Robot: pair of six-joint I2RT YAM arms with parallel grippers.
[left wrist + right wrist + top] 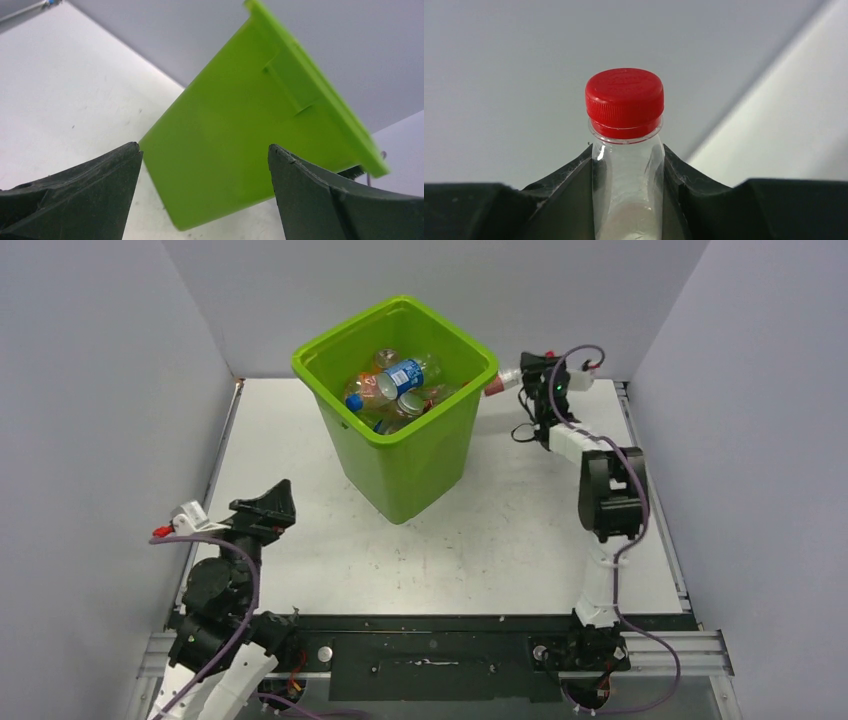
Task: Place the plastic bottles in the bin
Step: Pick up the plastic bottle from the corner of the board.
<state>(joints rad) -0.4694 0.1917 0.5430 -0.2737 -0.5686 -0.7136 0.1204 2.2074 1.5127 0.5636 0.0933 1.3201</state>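
Right hand clamped on the neck of a clear red-capped bottle, lower end just beside the bin rim, near the back wall. Other plastic bottles lie inside. Left hand, jaws wide and empty, faces the bin across open tabletop.

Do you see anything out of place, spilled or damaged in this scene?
Nothing stands out. The plastic bottles lie jumbled inside the lime-green bin, which stands upright. The right end effector grips a clear red-capped bottle just below its cap, beside the bin's rim. No spill shows on the table.
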